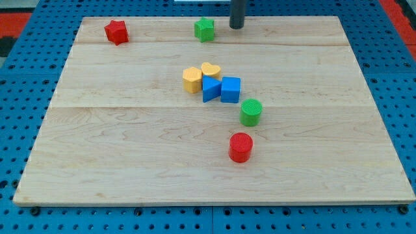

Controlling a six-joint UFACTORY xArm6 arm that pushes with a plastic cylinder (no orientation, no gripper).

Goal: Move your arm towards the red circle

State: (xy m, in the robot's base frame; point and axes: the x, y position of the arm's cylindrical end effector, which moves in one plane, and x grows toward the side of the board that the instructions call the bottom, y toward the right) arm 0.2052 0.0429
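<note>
The red circle [240, 147] is a short red cylinder standing on the wooden board [130, 156], below the middle. My tip [236, 27] is at the view's top edge of the board, far above the red circle and almost straight up from it. The tip stands just right of the green star [204, 29] and touches no block.
A red star [116, 31] sits at the top left. A cluster in the middle holds a yellow hexagon [192, 79], a yellow heart [210, 69], a blue triangle [209, 89] and a blue cube [230, 90]. A green cylinder [251, 112] stands between the cluster and the red circle.
</note>
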